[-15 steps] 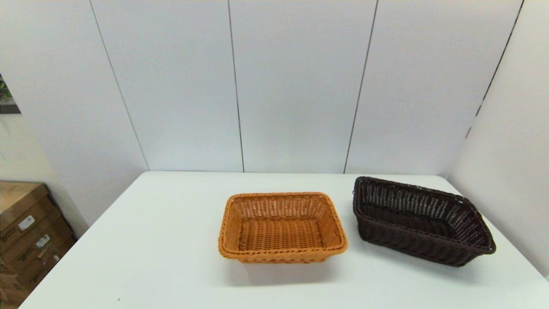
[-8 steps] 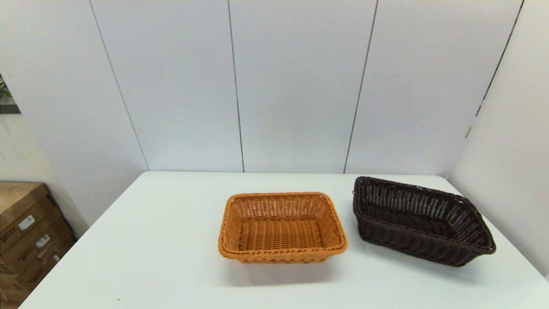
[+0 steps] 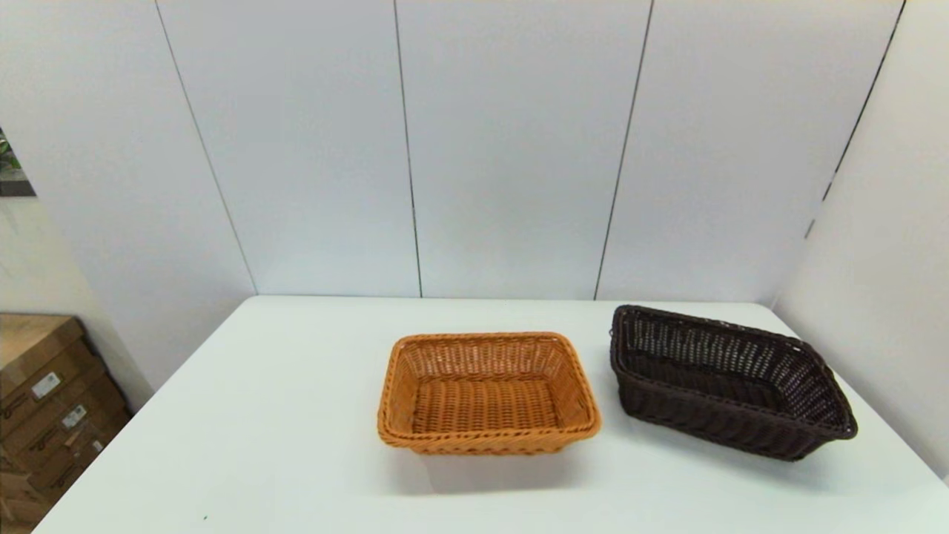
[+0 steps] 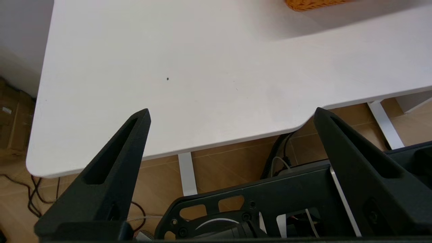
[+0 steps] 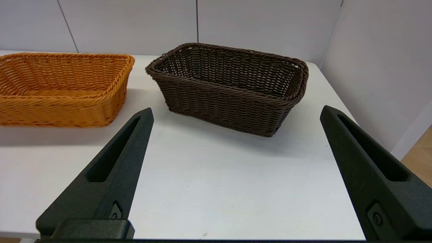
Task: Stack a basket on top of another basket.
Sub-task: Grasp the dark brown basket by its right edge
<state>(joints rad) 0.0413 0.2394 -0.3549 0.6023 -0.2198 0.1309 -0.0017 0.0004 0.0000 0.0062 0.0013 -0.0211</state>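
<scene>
Nothing on the table has moved since the earlier head frames: both baskets sit exactly where they were a second ago, and neither arm has come into the head view.

You have the orange-tan basket [image 3: 488,393] standing upright near the middle of the white table [image 3: 259,415], square to the near edge. Take it as your landmark. The dark brown basket [image 3: 730,382] stands just to its right, a narrow strip of bare table between them — not touching. It is turned at an angle to the orange-tan one, so its near-left corner comes closest and its long side runs away toward the table's right edge. Both are upright, with nothing visible inside.

Your right gripper [image 5: 236,113] hangs at the near edge of the table on the dark basket's side, well short of the landmark, its fingers [image 5: 111,168] spread wide and holding nothing. From the right wrist view you see the dark brown basket [image 5: 233,86] straight ahead between the fingertips and the orange-tan basket [image 5: 60,87] off to one side.

Your left gripper [image 4: 231,113] hangs back beyond the table's near edge, well apart from the orange-tan basket [image 4: 314,4] — only a sliver of that basket's base shows. Its fingers are also wide apart and empty.

Cardboard boxes [image 3: 44,408] stand on the floor past the table's left side.
</scene>
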